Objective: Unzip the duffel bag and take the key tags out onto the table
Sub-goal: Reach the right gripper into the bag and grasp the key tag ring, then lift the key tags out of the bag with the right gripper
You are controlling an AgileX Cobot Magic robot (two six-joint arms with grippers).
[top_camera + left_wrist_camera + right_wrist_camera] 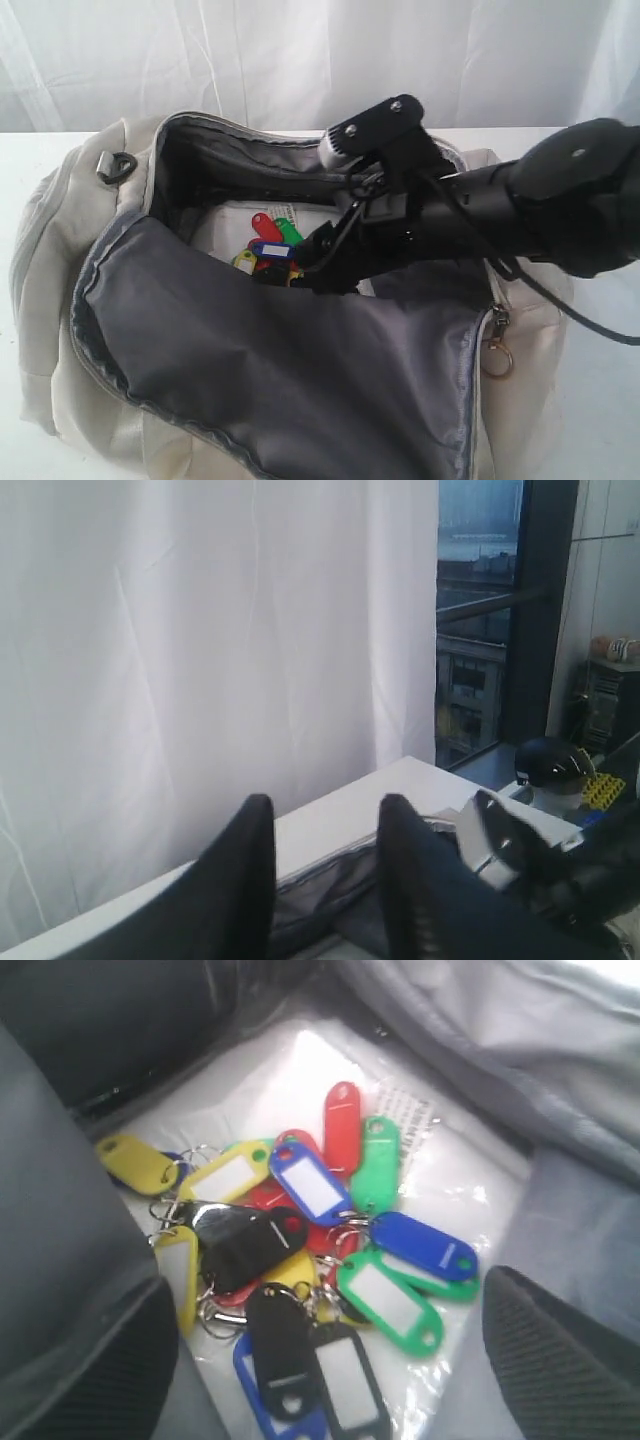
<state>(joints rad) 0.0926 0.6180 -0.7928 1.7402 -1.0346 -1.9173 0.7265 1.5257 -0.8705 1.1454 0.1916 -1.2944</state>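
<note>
The cream duffel bag lies on the white table with its main zipper undone and the grey-lined flap folded toward the front. Inside lie the key tags, a bunch in green, blue, yellow, red and black. My right gripper reaches into the bag from the right and stands open, one finger on each side of the bunch, just above it, holding nothing. My left gripper is closing and empty, held up beyond the bag's far rim, facing the curtain.
A brass ring zipper pull hangs at the bag's right end. A black strap ring sits at the bag's left end. White curtains hang behind the table. The right arm crosses over the bag's right side.
</note>
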